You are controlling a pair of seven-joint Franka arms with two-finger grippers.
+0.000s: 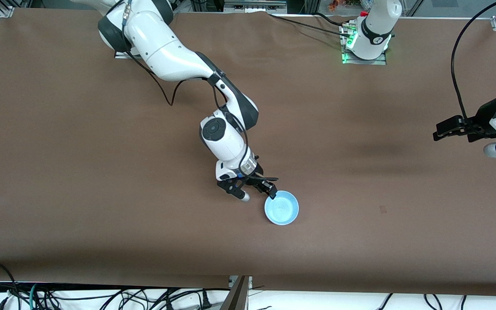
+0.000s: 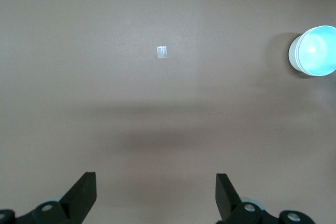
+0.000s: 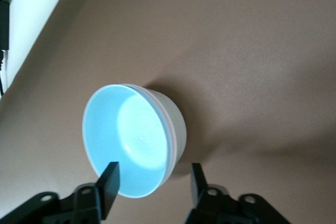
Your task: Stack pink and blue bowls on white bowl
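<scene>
1. Centrally in the front view, the blue bowl [image 1: 281, 208] sits on the brown worktop [image 1: 101, 172]; the right gripper [image 1: 258, 192] is beside its rim, fingers spread. The left gripper [image 1: 439, 131] waits at its arm's end.
2. Left wrist view: fingers [image 2: 84, 195] wide apart above bare worktop, bowl stack well apart.
3. Right wrist view: blue bowl nests in the white bowl [image 3: 176, 129], a pink rim [image 3: 169, 124] between; fingers [image 3: 111, 182] straddle the rim, not closed.
</scene>
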